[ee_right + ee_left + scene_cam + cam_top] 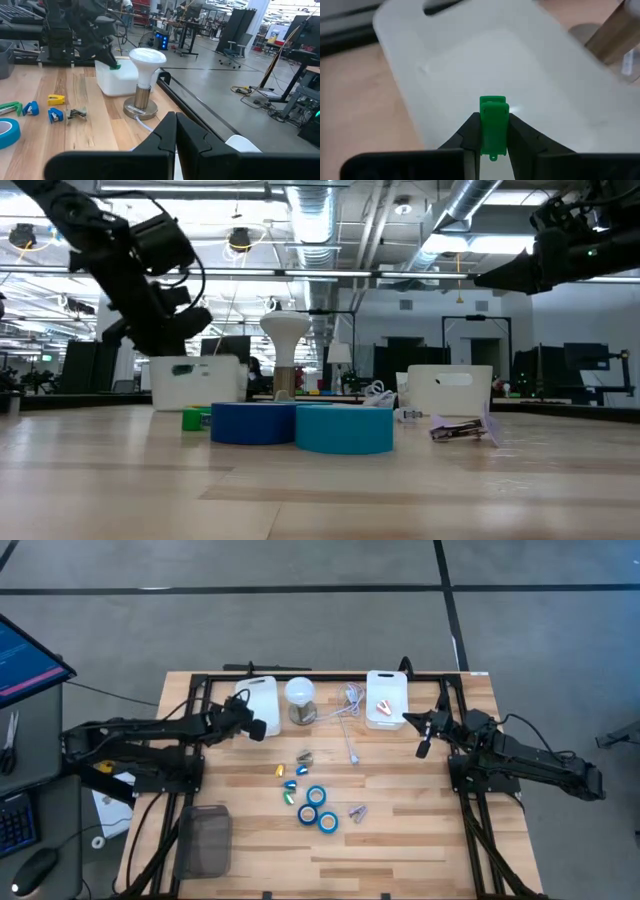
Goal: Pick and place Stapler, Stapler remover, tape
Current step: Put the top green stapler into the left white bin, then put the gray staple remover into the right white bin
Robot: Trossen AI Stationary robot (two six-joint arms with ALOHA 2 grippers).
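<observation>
Although the left gripper is busy with something else, the tape lies untouched near the middle of the desk: three bright blue rolls lying flat and clustered together, close enough that they seem to touch. They look light and stiff, with smooth sides that could slip, so a sensible hold would be across one roll's wall, one finger in the pale centre hole and one outside, starting with an outer roll so its neighbours are not dragged along. Just beside them lie small staplers in yellow, blue and green and a silvery metal piece, possibly the staple remover, though it is too small to tell.

The left gripper is closed on a small green stapler, held above the left white bin at the back of the desk. A white lamp on a round base stands between that bin and the right white bin, which holds something orange; a white cable trails forward from the lamp. The right gripper waits beside the right bin, fingers pressed together with nothing between them. A dark mesh basket sits at the desk's front left corner.
</observation>
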